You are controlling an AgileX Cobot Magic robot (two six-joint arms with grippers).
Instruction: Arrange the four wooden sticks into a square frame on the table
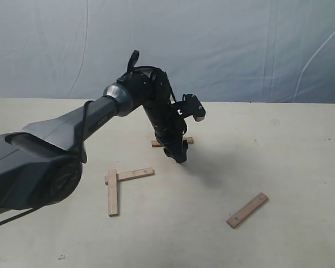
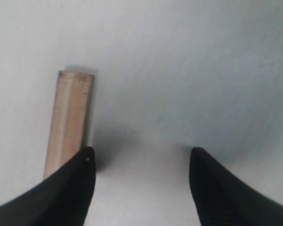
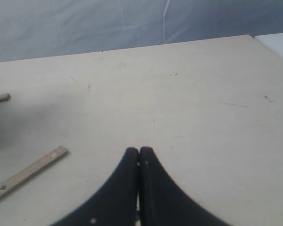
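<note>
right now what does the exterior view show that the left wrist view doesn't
Only exterior: two sticks laid in an L, a lone stick off to the right, the left arm, the cloth backdrop. Only left wrist: the jaws open, close up, with bare table between them. Both: the table and the stick beside the jaws.

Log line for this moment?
left gripper: open, by far stick | right gripper: shut, empty | L-shaped pair: touching | lone stick: apart | square frame: unformed

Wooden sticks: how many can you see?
4. Two form an L: the sideways stick and the near stick. The lone stick lies right. The far stick hides partly behind the left gripper.
</note>
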